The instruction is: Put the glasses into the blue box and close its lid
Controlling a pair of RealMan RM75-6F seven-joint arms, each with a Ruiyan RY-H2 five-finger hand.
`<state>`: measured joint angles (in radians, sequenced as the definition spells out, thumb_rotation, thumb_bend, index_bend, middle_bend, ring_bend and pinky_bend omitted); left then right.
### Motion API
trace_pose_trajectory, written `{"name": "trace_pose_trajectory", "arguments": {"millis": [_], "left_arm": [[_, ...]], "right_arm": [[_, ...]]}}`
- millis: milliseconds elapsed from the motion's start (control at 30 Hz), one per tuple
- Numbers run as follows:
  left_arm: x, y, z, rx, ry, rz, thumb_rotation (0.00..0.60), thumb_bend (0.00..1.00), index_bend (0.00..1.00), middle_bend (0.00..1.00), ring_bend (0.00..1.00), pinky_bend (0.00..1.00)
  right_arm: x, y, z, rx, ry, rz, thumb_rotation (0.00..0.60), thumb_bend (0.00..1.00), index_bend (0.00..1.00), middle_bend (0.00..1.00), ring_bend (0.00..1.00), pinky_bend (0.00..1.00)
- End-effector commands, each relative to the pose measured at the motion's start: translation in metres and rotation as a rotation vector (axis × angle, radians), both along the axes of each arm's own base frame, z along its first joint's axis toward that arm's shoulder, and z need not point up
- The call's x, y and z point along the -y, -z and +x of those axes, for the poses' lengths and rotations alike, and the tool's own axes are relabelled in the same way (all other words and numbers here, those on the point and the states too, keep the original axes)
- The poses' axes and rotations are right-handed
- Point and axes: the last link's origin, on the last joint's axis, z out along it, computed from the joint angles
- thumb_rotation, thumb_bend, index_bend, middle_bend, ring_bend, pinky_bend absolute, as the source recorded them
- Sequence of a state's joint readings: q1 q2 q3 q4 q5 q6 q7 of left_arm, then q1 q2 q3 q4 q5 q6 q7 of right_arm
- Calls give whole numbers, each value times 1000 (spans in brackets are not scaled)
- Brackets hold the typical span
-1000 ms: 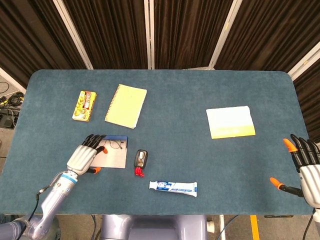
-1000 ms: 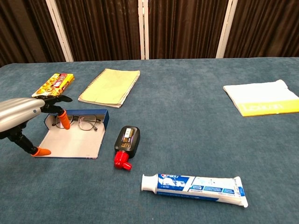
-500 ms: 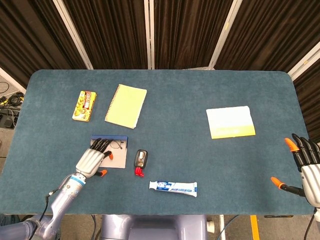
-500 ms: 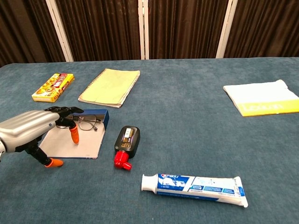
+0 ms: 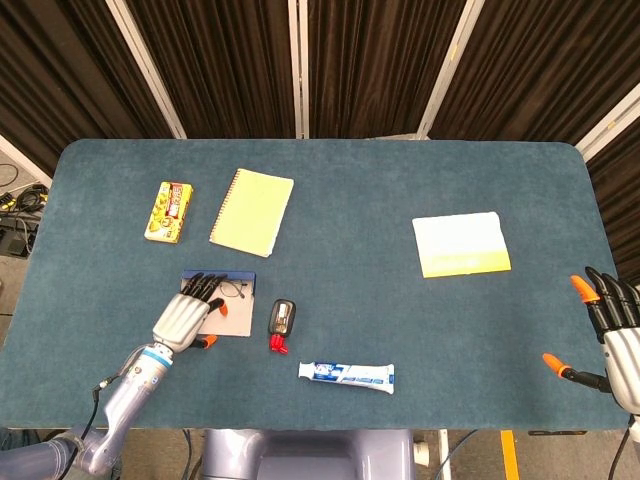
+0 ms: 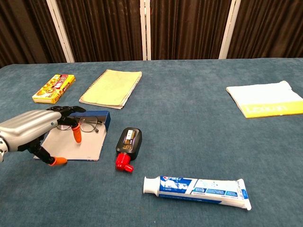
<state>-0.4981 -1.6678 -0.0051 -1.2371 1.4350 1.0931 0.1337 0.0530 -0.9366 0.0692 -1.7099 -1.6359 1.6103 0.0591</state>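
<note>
Head view: blue-carpeted counter (image 5: 340,180), dark curtains behind. Left robot hand (image 5: 186,317) sits low at the near-left part of the counter, over the blue box (image 5: 232,277), fingers spread and reaching toward the far wall of the box; nothing clamped in it. Orange-tipped thumb juts out to the side near the lid's front edge.

Chest view: the blue box (image 6: 105,117) lies open, its pale lid (image 6: 85,144) flat on the counter toward the camera, the low blue wall at the far side. Glasses (image 6: 88,124) rest inside against that blue wall, lenses facing the camera. Left robot hand (image 6: 33,128) hovers over the left part of the lid; one orange fingertip points down just beside the glasses' left lens, contact cannot be judged. Lid not yet closed.

Right robot hand (image 5: 615,330) at the counter's near-right edge, fingers apart, empty, well apart from everything.

Other things: black bottle with red cap (image 6: 128,144) just right of the lid; toothpaste tube (image 6: 198,186) nearer the camera; yellow notebook (image 6: 111,87) and snack box (image 6: 54,88) beyond the box; white and yellow folded cloth (image 6: 265,99) far right.
</note>
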Motion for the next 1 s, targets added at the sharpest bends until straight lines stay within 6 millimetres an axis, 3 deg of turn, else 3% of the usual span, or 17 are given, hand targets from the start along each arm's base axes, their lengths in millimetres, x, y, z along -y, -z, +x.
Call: {"name": "trace_pose_trajectory", "arguments": {"millis": [33,667,1000], "left_arm": [[1,1,-1,-6,-1,-3,600,218,414,0,0,0],[-2,8,-6,-3,-15,-1,600,229,408,0,0,0],[-2,8,-7,-3,-15,-1,600,430,409,0,0,0]], "right_arm": [[0,0,0,0,0,0,600,0,0,0,0,0],[1,1,0,3,2,3,600,0,0,0,0,0],[1,1,0,6,1,4,600,0,0,0,0,0]]}}
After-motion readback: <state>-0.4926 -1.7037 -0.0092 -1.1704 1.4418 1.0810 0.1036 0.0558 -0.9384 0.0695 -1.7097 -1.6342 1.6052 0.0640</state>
